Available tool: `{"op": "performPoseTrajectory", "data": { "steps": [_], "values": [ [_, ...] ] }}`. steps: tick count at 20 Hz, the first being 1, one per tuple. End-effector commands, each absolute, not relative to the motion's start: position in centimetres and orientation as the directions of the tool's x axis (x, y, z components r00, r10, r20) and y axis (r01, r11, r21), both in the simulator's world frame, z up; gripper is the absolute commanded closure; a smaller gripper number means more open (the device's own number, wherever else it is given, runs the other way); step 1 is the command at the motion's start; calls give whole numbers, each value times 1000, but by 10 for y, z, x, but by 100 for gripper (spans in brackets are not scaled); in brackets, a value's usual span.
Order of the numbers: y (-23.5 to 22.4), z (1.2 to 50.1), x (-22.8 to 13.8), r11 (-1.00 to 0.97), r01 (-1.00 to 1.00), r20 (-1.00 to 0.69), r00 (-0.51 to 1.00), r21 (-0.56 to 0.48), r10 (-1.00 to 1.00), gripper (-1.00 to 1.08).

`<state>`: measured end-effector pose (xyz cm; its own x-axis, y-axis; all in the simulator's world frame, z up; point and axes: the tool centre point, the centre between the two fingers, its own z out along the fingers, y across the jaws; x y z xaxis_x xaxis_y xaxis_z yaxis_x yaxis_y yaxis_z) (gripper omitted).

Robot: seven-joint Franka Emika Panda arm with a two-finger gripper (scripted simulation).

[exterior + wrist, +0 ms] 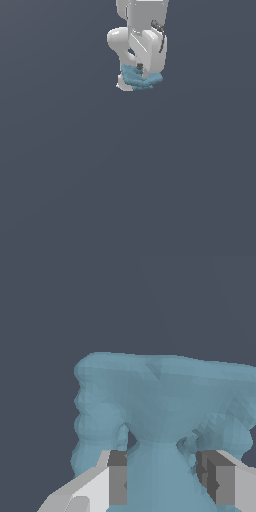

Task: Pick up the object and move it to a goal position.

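Observation:
The object (pixel 134 77) is a light teal-blue lump with bumpy, jagged edges, high in the exterior view directly under the white arm. My gripper (pixel 141 71) comes down onto it from above, and the hand hides much of it. The wrist view is largely filled by the object (pixel 160 396). A narrower part of it runs down between the two grey fingertips (pixel 117 478), and both pads press against its sides. My gripper (pixel 162 481) is shut on the object. I cannot tell whether the object rests on the ground or hangs just above it.
A plain dark grey-blue floor (pixel 125 175) spreads in every direction around the arm. The white arm links (pixel 142 30) rise out of the exterior view's upper edge. No other item shows in either view.

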<state>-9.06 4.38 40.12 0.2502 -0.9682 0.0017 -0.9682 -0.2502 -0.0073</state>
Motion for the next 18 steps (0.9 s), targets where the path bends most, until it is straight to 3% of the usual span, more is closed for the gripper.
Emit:
{"op": "performPoseTrajectory", "data": {
  "steps": [1,9,18],
  "values": [
    [47,424,-102,-250,-968,3,250,-5,-968,108],
    [55,477,-126,-251,-968,1,251,-1,-968,108],
    [59,497,-134,-252,-968,0,252,0,-968,108]
  ]
}}
